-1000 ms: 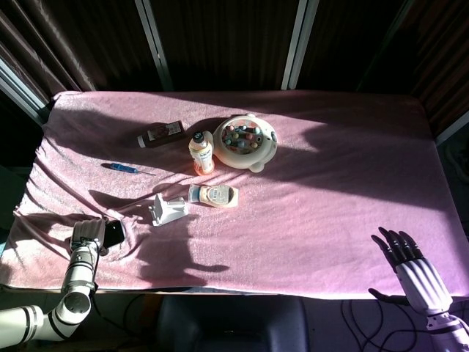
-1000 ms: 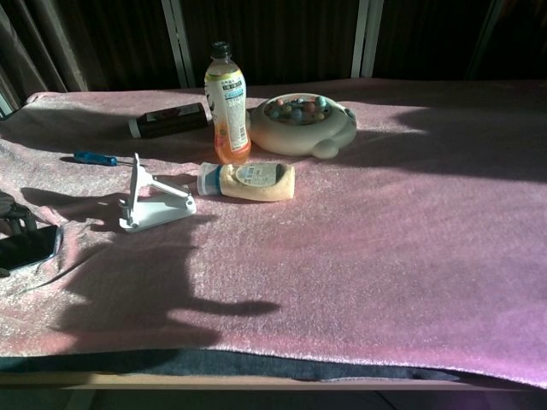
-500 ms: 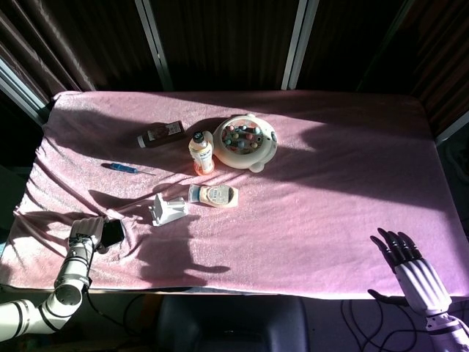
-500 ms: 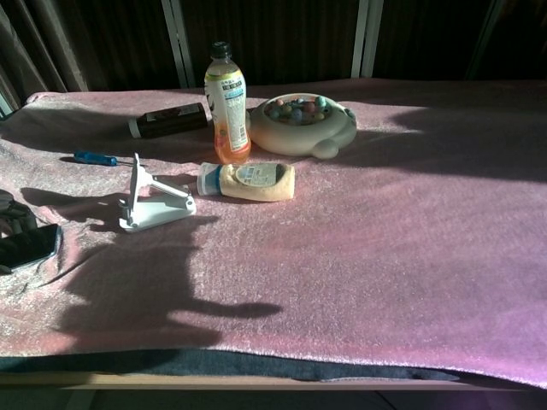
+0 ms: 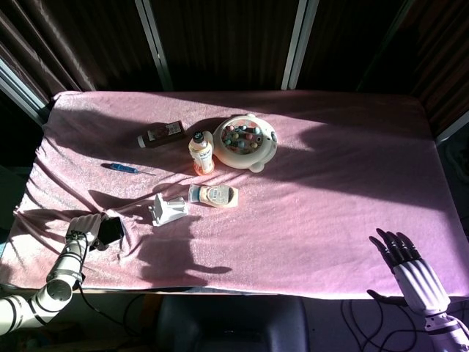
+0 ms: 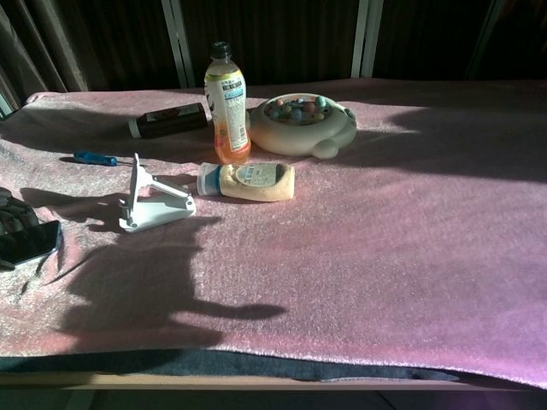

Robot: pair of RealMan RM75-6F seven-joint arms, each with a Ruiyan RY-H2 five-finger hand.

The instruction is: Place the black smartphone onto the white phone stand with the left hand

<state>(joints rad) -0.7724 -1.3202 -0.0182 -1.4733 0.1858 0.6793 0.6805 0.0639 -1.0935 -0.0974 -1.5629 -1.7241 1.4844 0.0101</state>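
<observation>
I have the pink-clothed surface point(image 5: 330, 183) under both cameras. Toward its far-middle part sits a cream bowl of coloured beads point(image 5: 245, 141), with an upright drink bottle point(image 6: 225, 104) just beside it on the left and a dark flat bottle point(image 5: 160, 135) lying further left. Near the right front corner my right hand point(image 5: 407, 265) hovers with fingers spread apart, holding nothing. At the left front edge my left hand point(image 5: 82, 230) grips the black smartphone point(image 6: 27, 241), well apart from the white phone stand point(image 6: 150, 202), which stands toward the middle-left beside a lying cream tube point(image 6: 248, 180). A blue screwdriver point(image 5: 126, 168) lies by the left edge.
</observation>
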